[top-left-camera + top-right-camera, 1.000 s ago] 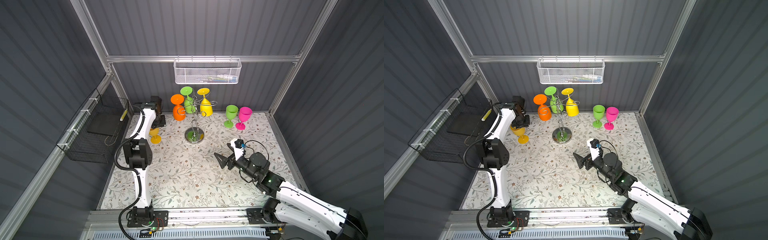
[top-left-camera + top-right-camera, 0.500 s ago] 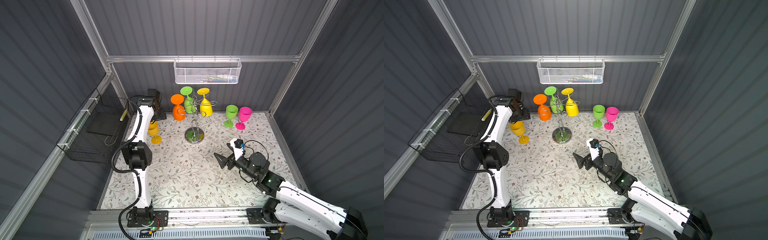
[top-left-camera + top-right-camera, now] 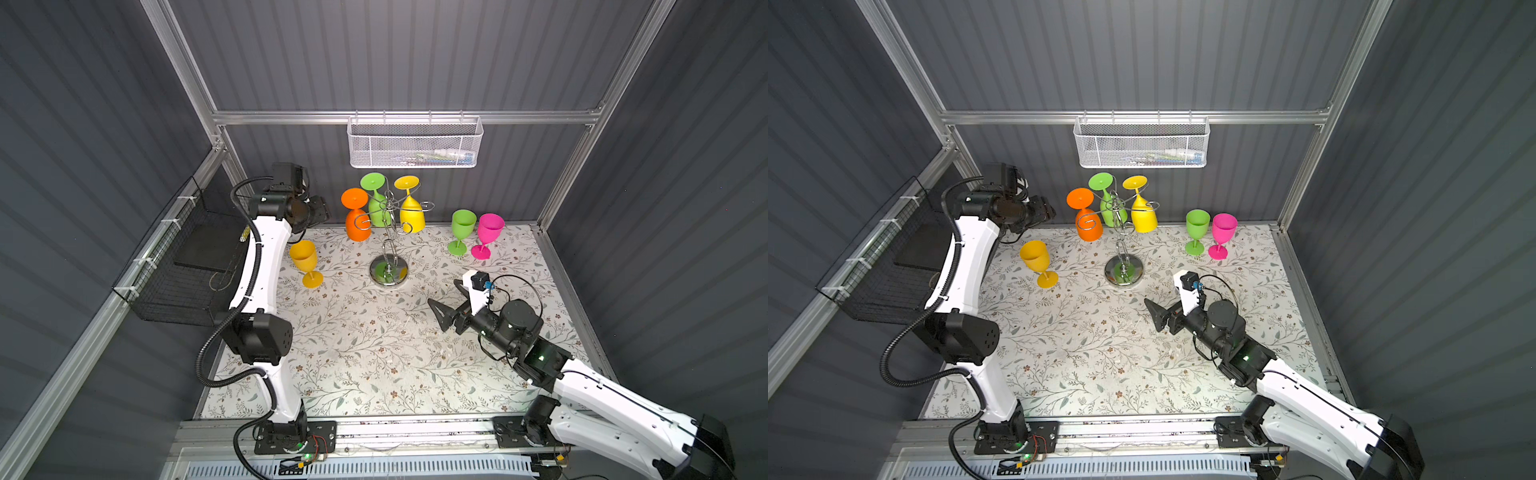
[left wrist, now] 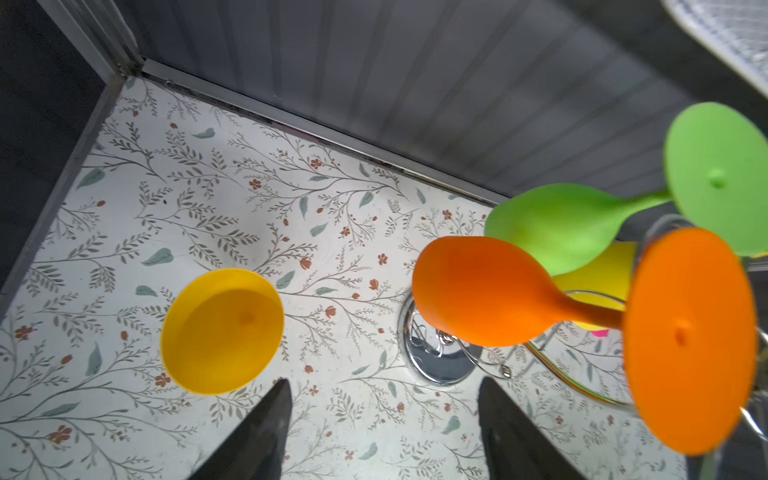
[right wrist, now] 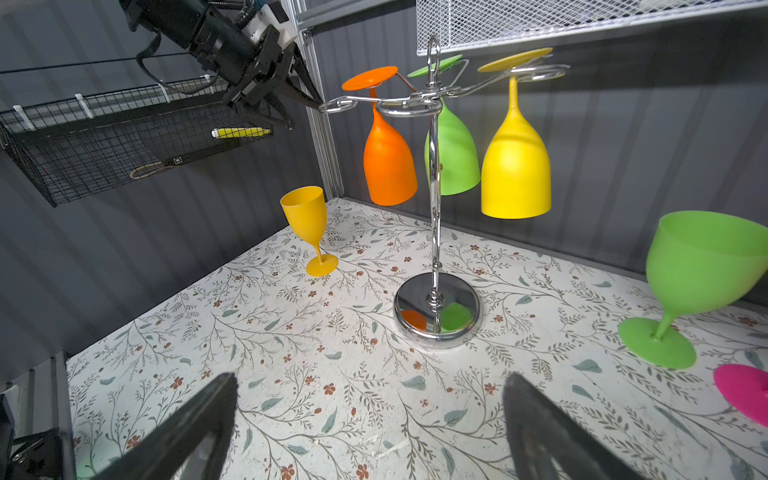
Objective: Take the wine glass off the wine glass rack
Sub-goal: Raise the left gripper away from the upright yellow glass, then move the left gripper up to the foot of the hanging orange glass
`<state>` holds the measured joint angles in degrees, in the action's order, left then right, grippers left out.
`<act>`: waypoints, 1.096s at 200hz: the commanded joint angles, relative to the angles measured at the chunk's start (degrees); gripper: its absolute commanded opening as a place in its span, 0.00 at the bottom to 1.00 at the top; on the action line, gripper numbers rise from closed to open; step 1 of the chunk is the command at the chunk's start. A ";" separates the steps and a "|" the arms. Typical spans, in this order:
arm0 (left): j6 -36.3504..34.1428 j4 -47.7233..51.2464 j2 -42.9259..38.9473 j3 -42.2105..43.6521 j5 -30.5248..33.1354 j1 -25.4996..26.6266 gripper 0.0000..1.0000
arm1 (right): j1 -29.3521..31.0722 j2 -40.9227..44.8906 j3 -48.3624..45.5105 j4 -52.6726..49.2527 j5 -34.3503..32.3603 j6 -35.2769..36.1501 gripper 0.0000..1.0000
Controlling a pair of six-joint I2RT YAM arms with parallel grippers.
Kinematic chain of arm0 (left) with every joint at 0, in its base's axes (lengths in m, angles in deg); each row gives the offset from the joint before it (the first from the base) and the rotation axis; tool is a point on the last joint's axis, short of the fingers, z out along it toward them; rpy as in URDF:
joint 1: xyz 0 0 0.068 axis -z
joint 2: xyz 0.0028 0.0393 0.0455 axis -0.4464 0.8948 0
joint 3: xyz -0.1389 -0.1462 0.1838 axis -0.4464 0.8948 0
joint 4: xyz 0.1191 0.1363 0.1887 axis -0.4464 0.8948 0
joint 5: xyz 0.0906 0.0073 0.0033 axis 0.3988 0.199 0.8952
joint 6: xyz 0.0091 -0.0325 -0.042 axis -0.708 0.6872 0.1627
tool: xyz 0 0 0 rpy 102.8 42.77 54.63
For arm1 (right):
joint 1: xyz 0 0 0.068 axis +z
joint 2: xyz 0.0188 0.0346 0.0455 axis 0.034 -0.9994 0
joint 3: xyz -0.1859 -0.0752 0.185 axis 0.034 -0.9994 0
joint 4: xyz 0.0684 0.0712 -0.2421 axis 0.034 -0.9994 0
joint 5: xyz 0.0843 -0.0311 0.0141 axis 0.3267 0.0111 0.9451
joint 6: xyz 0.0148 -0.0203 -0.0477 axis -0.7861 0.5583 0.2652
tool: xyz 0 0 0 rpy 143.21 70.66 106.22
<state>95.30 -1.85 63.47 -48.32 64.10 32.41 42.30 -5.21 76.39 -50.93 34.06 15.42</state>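
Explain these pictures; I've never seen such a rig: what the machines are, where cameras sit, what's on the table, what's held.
Two white robot arms with pincers work over a floral table. Two pictures look down from above; two come from wrist cameras. On the chrome wine glass rack hang an orange glass, a green glass and a yellow glass, upside down. Standing on the table: a second yellow glass, a second green glass, a pink glass. The left gripper and right gripper are open, empty.
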 commanded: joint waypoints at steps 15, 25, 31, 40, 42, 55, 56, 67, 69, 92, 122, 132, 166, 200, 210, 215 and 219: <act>8.72 -9.98 -4.43 6.64 -9.99 -0.35 0.69 | 0.07 -1.00 1.80 0.75 -0.43 0.48 0.99; 11.34 -13.54 -5.73 8.87 -12.19 -0.35 0.68 | 0.10 -1.37 1.83 1.25 0.04 0.66 0.99; 12.80 -15.07 -6.35 9.78 -12.82 -0.35 0.67 | 0.15 -1.53 1.84 1.44 0.27 0.82 0.99; 14.85 -17.74 -7.37 11.44 -13.93 -0.35 0.66 | 0.13 -1.63 1.73 1.67 0.77 0.98 0.99; 15.30 -18.47 -7.61 11.89 -14.88 -0.35 0.66 | 0.13 -1.68 1.68 1.76 0.80 0.95 0.99; 17.85 -21.37 -8.57 13.59 -16.83 -0.35 0.65 | 0.14 -1.57 1.36 1.97 1.17 0.98 0.99; 18.06 -21.60 -8.60 13.69 -16.89 -0.35 0.65 | 0.09 -1.56 1.33 1.97 1.14 0.96 0.99; 19.98 -23.77 -9.12 15.01 -18.04 -0.35 0.65 | 0.14 -1.50 0.75 2.53 1.46 0.99 0.99; 20.25 -24.18 -9.23 15.31 -18.24 -0.35 0.65 | 0.16 -1.41 0.64 2.62 1.52 1.01 0.99; 25.00 -31.89 -10.03 19.49 -22.19 -0.44 0.65 | 0.18 -1.39 -0.01 3.28 2.57 0.59 0.99; 30.15 -39.32 -9.18 22.47 -25.82 -0.44 0.63 | 0.17 -1.37 -0.25 3.36 3.45 0.32 0.99; 31.27 -41.42 -9.25 23.53 -26.00 -0.44 0.63 | 0.19 -1.20 -0.44 3.46 3.56 0.17 0.99; 32.45 -43.45 -8.73 23.95 -25.94 -0.44 0.61 | 0.20 -1.53 -0.55 3.81 4.17 0.10 0.99; 33.11 -44.07 -8.28 24.22 -25.51 -0.44 0.60 | 0.16 -1.82 -0.63 4.06 4.70 -0.12 0.99; 33.21 -44.14 -8.21 24.16 -25.31 -0.44 0.60 | 0.14 -1.75 -0.79 4.08 4.62 -0.01 0.99; 33.18 -44.10 -8.16 24.06 -25.20 -0.40 0.59 | 0.16 -1.72 -0.74 4.08 4.62 -0.03 0.99; 33.16 -43.94 -8.04 24.01 -25.19 -0.43 0.59 | 0.18 -1.77 -0.85 4.08 4.62 -0.02 0.99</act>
<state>127.63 -44.41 54.77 -24.64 39.79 32.41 42.30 -6.96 76.13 -48.46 38.02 15.77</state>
